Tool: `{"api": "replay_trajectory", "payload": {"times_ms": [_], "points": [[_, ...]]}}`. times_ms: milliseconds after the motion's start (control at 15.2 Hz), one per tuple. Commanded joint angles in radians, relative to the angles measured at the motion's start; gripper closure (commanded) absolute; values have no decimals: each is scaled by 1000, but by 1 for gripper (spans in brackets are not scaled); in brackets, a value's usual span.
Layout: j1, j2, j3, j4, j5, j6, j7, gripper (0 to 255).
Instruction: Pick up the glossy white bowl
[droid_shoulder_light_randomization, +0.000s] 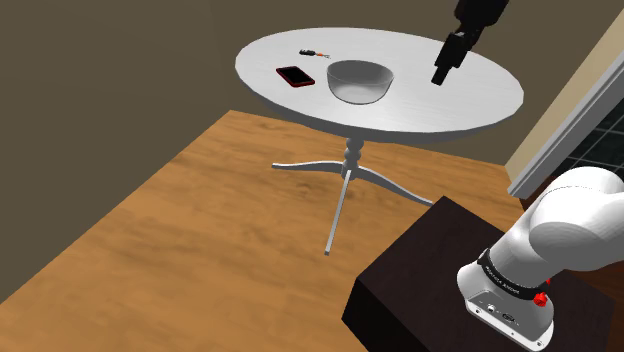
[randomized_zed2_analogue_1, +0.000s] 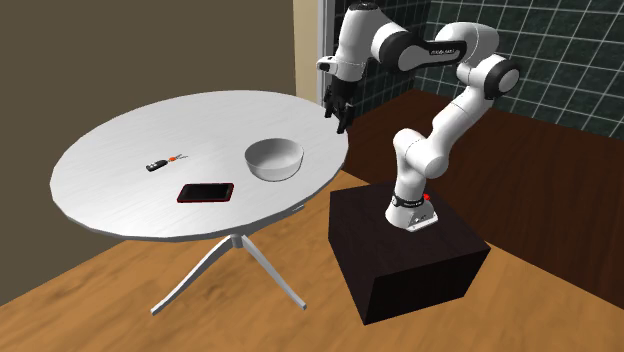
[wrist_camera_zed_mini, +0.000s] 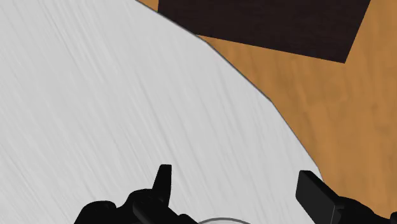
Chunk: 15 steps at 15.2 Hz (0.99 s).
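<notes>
**Open hand hangs beside the bowl**

One pale, shiny bowl (droid_shoulder_light_randomization: 359, 82) stands upright on the round white table (droid_shoulder_light_randomization: 470, 112), so its rim is likely the best place to grip. The one hand (droid_shoulder_light_randomization: 441, 77) hangs above the table, near the bowl but apart from it. Its fingers are spread wide and empty, probably ready to straddle that rim. Opposite the hand, one red-edged phone (droid_shoulder_light_randomization: 296, 76) lies just beside the bowl, and one small black-and-orange item (droid_shoulder_light_randomization: 313, 52) lies further off.

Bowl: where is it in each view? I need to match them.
Shoulder view: bowl mid-table, right of the phone.
Second exterior view: bowl up-right of the phone.
Wrist view: curved sliver between the open jaws, probably its rim.
Shared landmark: round white table.
</notes>
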Motion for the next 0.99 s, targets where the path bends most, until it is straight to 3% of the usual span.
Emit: {"api": "replay_trajectory", "payload": {"times_ms": [0,924], "points": [[0,0,0,0,0,0,0,0],[24,504,170,346,-12,114,183,0]]}}
